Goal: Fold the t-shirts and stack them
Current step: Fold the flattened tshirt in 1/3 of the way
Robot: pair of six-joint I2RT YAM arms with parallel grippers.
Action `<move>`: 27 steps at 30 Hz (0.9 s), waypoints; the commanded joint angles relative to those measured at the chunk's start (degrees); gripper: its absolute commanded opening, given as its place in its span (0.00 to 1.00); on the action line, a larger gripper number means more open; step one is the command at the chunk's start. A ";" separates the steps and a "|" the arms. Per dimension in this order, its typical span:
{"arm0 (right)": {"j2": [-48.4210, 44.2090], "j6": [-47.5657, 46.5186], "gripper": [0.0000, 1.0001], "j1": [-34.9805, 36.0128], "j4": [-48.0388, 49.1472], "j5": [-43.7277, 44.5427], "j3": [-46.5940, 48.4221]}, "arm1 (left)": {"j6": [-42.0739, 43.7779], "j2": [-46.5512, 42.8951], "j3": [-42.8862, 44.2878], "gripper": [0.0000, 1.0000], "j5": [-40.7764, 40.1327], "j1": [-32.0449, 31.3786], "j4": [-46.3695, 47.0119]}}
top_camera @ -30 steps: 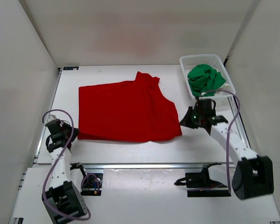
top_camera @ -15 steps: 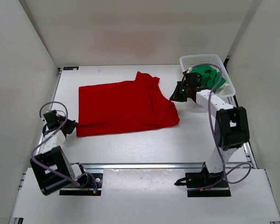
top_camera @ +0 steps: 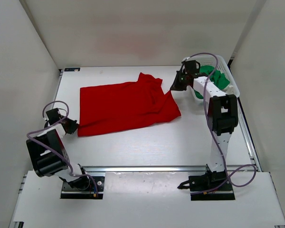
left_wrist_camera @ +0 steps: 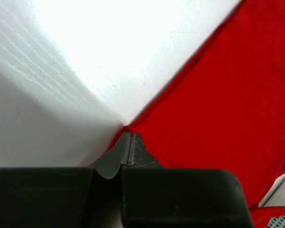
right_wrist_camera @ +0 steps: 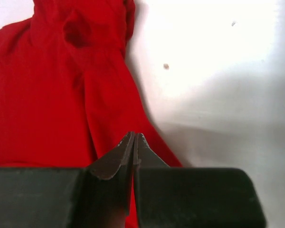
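Red t-shirt (top_camera: 126,107): partly folded, table (top_camera: 133,147) centre. Left gripper (left_wrist_camera: 128,140): jaws pinched on shirt's 8 o'clock corner. Right gripper (right_wrist_camera: 134,142): jaws pinched on 3 o'clock edge. Opposed grips likely tension cloth for fold. Green t-shirt (top_camera: 218,78): in basket (top_camera: 222,58), 2 o'clock.

The place is read as a robotics lab test cell: a white tabletop (top_camera: 133,149) is boxed in on three sides by plain white panels (top_camera: 23,57), aluminium rails (top_camera: 147,167) are fixed along its near edge, and a cabled left arm (top_camera: 43,154) and right arm (top_camera: 222,114) are bolted to base plates (top_camera: 76,189).
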 commanded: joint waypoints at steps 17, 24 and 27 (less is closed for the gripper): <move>-23.59 4.57 0.26 -0.18 15.29 -2.14 -28.43 | 4.59 -18.44 -10.03 0.47 2.96 2.61 -2.68; -35.39 5.82 0.22 -3.86 25.61 -3.45 -52.22 | 2.48 -16.87 -15.76 0.52 6.76 2.44 0.92; -33.20 3.88 0.29 -3.61 25.09 -4.60 -52.15 | 2.31 -15.02 -15.40 0.53 5.08 0.06 1.71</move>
